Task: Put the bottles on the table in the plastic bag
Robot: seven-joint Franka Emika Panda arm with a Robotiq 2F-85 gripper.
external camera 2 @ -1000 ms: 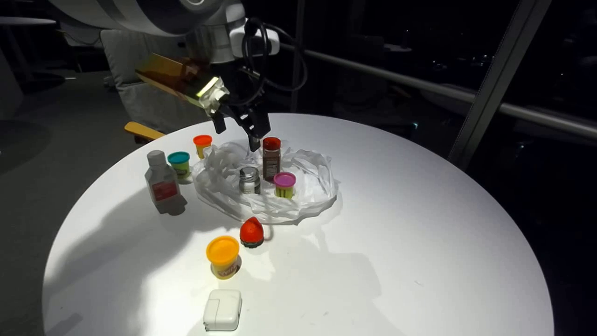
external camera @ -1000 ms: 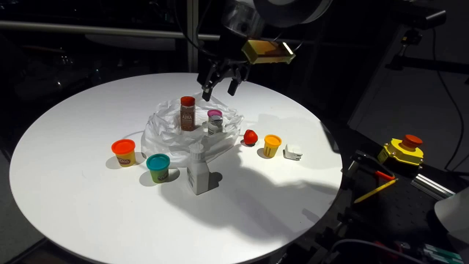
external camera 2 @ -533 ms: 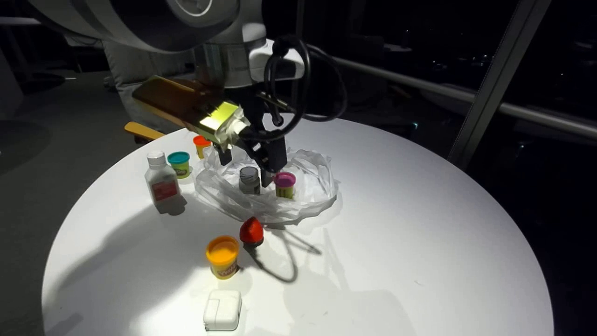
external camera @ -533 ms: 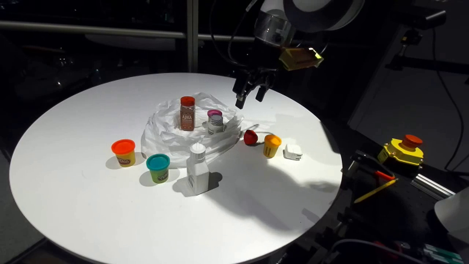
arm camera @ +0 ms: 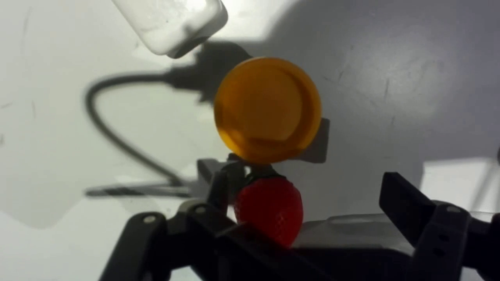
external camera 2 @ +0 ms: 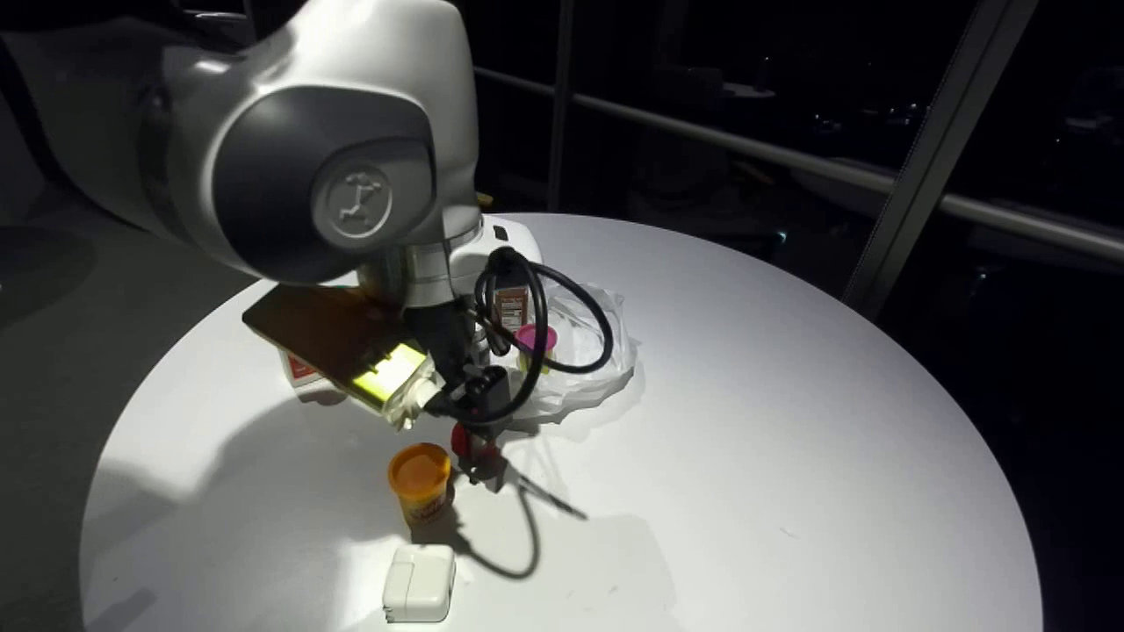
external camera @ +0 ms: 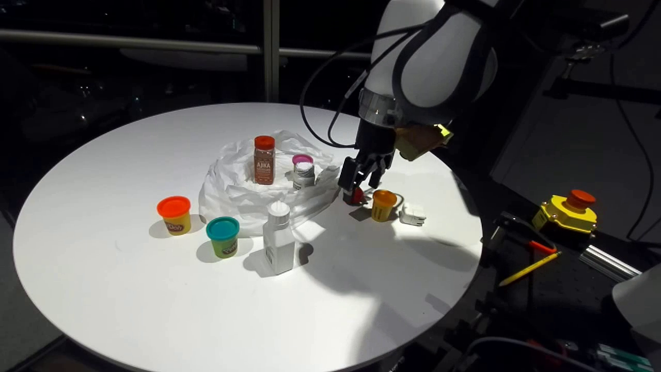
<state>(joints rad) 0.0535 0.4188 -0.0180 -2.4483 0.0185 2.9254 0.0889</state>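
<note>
Left of center in an exterior view, the crinkled plastic bag (external camera: 232, 202) surrounded a brown bottle (external camera: 264, 166); a boxy white bottle (external camera: 279, 248) stood lower. The pincer (arm camera: 305, 182) gaped wide near a rounded red object (arm camera: 270, 207), contact unclear.

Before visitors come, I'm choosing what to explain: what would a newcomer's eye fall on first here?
Likely the big white robot arm, filling the upper left of an exterior view, its gripper open and low by a red object. Next, perhaps, the bright orange-lidded pot beside that, and the brown, red-capped jar, upright amid the crumpled plastic bag on the round white table.
</note>
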